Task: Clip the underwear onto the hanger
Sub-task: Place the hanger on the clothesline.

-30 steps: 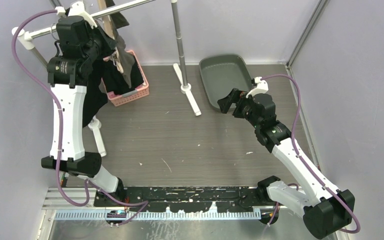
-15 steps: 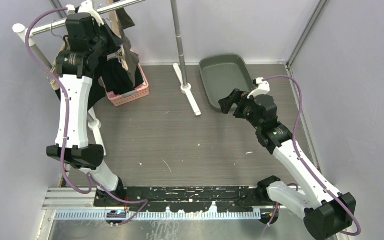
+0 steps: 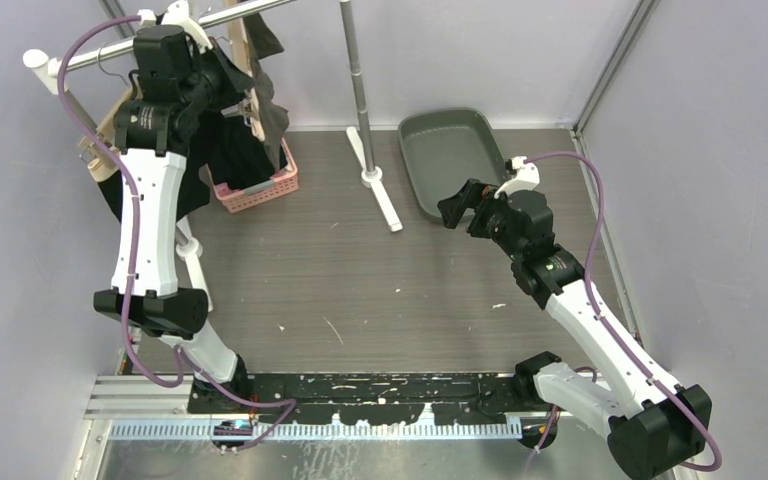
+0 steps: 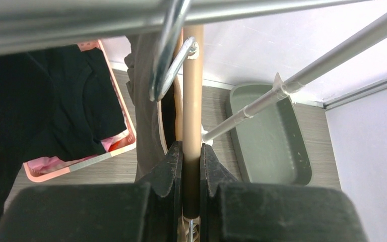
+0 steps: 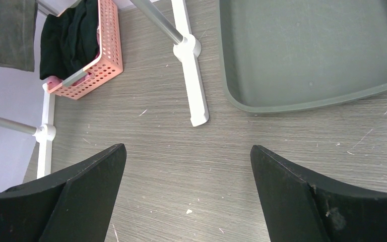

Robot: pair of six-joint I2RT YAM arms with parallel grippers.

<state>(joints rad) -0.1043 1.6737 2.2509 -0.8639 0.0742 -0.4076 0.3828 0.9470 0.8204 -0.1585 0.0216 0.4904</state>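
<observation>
- Compared with one second ago, the left arm is reaching further right along the rail; the change over the last half second is slight.
- The wooden hanger is now sitting further right along the rail than it was one second ago, and the dark cloth beside it is spreading a little further right.
- The right arm is showing almost no change across the three moments.
- The left gripper is closing tightly on the hanger's wooden bar, the two fingers pressing it from either side, with no gap visible.
- The hanger's metal hook is looping at the rail directly above the grip.
- The underwear, a grey-brown cloth, is hanging just left of the wooden bar, directly above and beyond the left fingers; whether a clip is holding it cannot be determined.
- More black clothing is lying in the pink basket below the rail.
- The right gripper is hovering wide open over the table, holding nothing, near the grey tray and well apart from the hanger.
</observation>
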